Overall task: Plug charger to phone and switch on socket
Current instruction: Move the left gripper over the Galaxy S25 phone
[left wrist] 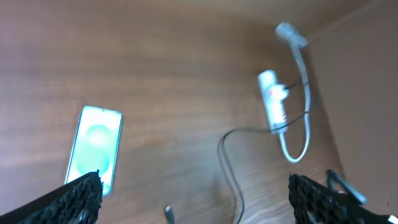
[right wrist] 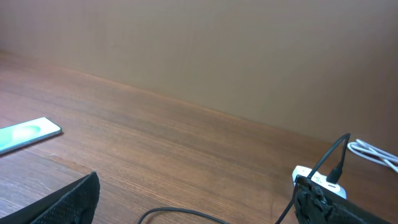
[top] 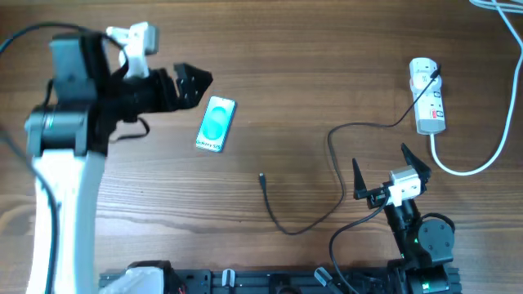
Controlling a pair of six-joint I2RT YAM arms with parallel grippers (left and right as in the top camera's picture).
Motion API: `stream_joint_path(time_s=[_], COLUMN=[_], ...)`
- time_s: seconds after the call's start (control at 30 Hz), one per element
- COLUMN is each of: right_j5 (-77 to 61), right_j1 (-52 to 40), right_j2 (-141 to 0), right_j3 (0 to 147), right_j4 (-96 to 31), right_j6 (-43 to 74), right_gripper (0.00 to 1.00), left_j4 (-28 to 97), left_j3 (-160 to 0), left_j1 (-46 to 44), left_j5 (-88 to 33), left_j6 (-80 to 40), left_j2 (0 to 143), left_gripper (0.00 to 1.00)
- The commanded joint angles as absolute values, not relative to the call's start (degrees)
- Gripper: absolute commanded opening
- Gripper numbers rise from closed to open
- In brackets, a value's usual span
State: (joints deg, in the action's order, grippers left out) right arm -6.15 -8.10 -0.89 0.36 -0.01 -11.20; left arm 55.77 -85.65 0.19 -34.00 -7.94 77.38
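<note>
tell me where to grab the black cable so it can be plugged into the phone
Grip the cable just behind its small plug tip, coming straight down from above and closing across it. That end lies flat and free on the table, pointing roughly toward the phone.

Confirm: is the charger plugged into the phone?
Not plugged in. The free tip of the charger lies on the table, apart from the phone; nothing is attached to the phone's edges.

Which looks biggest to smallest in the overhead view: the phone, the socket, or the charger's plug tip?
1. socket, the longest body
2. phone, somewhat shorter
3. charger's plug tip, by far the smallest
</note>
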Motion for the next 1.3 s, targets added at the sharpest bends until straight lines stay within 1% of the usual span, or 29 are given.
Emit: stream_joint_path(time_s=[0.0,0.17,0.2,0.23,0.27,0.43,0.57,0.63,0.7,0.73,0.77,0.83,0.87,1.03,1.27], right_j5=[-5.6,-5.6,-5.6,-5.6,-5.6,-5.6,-5.6,-5.6,-5.6,-5.6,-5.6,-5.6,-5.6,-5.6,-5.6], right_j1=[-8.4,-8.4,-8.4,-8.4,-8.4,-8.4,-8.4,-8.4,-8.4,-8.4,-8.4,-8.4,-8.4,-8.4,-8.4], right_j2=[-0.6,-0.6,-0.6,-0.6,-0.6,-0.6,-0.6,-0.6,-0.6,-0.6,-0.6,-0.6,-0.6,-0.6,-0.6], right_j3=[0.3,0.3,0.3,0.3,0.3,0.3,0.3,0.3,0.3,0.3,0.3,0.3,0.3,0.3,0.3], right_j4=[0.3,0.3,0.3,0.3,0.3,0.3,0.3,0.3,0.2,0.2,0.3,0.3,0.3,0.3,0.3], right_j6=[-10.5,-10.5,-10.5,-10.5,-10.5,-10.5,-10.5,-10.5,-10.5,-10.5,-10.5,-10.5,-10.5,-10.5,-10.5], right_gripper=[1.0,1.0,1.0,1.0,1.0,1.0,1.0,1.0,1.0,1.0,1.0,1.0,1.0,1.0,1.0], left_j4=[57.8,56.6,55.9,55.6,55.6,56.3,53.2,52.5,51.4,51.0,50.8,50.2,49.9,48.5,46.7], left_j3=[-86.7,-86.7,-86.6,-86.4,-86.2,-84.1,-80.5,-80.5,-80.5,-80.5,-80.5,-80.5,-80.5,-80.5,-80.4], left_j1=[0.5,0.5,0.5,0.5,0.5,-1.7,-8.1,-11.0,-12.6,-13.1,-13.1,-13.1,-13.1,-13.1,-13.1], left_j5=[-32.9,-32.7,-32.1,-32.0,-31.8,-25.4,-8.9,-2.9,-0.3,-0.3,-0.3,-0.3,-0.3,-0.4,-0.3], left_j6=[-6.2,-6.2,-6.2,-6.2,-6.2,-6.9,-15.3,-15.9,-16.0,-17.0,-17.4,-17.4,-17.4,-17.1,-16.9], left_j2=[86.1,92.5,92.8,93.0,93.1,96.0,99.6,102.0,104.1,105.6,106.9,109.0,109.8,113.7,114.9], left_gripper=[1.0,1.0,0.67,0.22,0.04,0.04,0.04,0.05,0.17,0.21,0.3,0.63,0.72,0.81,0.84])
